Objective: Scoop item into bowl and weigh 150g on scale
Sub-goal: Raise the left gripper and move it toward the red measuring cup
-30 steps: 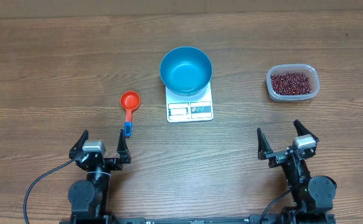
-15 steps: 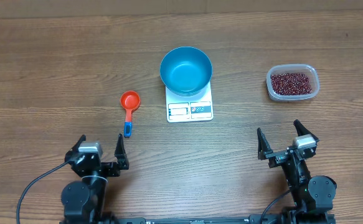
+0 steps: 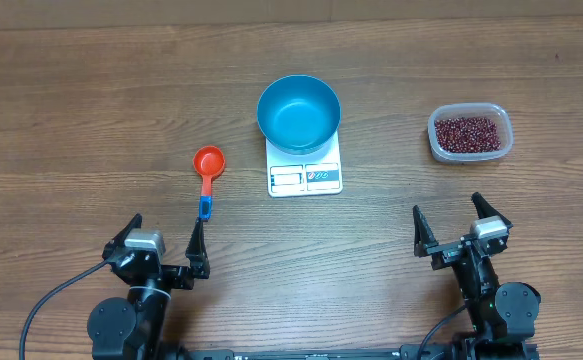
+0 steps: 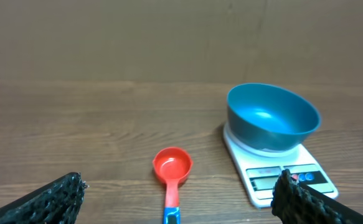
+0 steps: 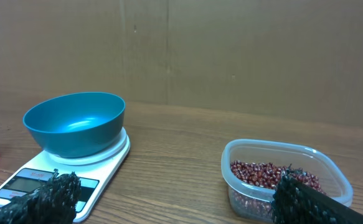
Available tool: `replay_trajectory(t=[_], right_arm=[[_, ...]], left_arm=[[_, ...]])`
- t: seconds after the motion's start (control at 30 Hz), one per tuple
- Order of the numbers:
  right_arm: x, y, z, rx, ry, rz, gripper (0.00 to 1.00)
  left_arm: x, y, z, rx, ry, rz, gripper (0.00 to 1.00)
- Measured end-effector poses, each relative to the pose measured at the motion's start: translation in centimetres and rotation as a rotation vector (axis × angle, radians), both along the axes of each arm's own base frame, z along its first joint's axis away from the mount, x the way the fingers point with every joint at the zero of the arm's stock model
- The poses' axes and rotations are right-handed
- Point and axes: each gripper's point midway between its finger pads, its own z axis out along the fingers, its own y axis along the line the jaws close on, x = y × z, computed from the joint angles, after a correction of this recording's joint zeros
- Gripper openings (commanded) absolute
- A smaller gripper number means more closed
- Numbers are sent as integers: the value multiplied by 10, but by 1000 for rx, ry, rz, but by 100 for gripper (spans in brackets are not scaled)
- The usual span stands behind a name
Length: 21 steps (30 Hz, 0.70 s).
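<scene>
table [image 3: 91,100]: brown wood planks, far edge along the top of the overhead view; wide bare stretches at left, at far right and between the two arms
left gripper [image 3: 166,228]: at near edge, jaws spread wide, holding nothing; tip of the scoop [image 3: 208,163] handle just ahead of its right finger
right gripper [image 3: 448,210]: at near edge, jaws spread wide, holding nothing; bare wood between it and the container [image 3: 506,145]
scoop: orange-red, blue handle end, left of the scale [image 3: 306,178], apart from it
scale: white, centre, display strip facing the arms
bowl [image 3: 298,113]: blue, sitting on the scale's far part
beans [image 3: 468,132]: in the clear container, well right of the scale
views: wrist cameras add a plain brown wall [image 4: 169,37] behind the table; left wrist shows scoop, bowl, scale; right wrist shows beans, bowl, scale and a sliver of scoop at its left edge
</scene>
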Motion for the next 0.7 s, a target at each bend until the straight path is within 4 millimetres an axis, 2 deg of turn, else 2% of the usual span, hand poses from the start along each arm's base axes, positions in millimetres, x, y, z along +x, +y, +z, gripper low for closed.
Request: replay_trajectory(t=[0.7], right_arm=[[0, 0, 0, -1, -1, 0, 100]], left_arm=[[24, -8, 39, -16, 268, -44, 99]])
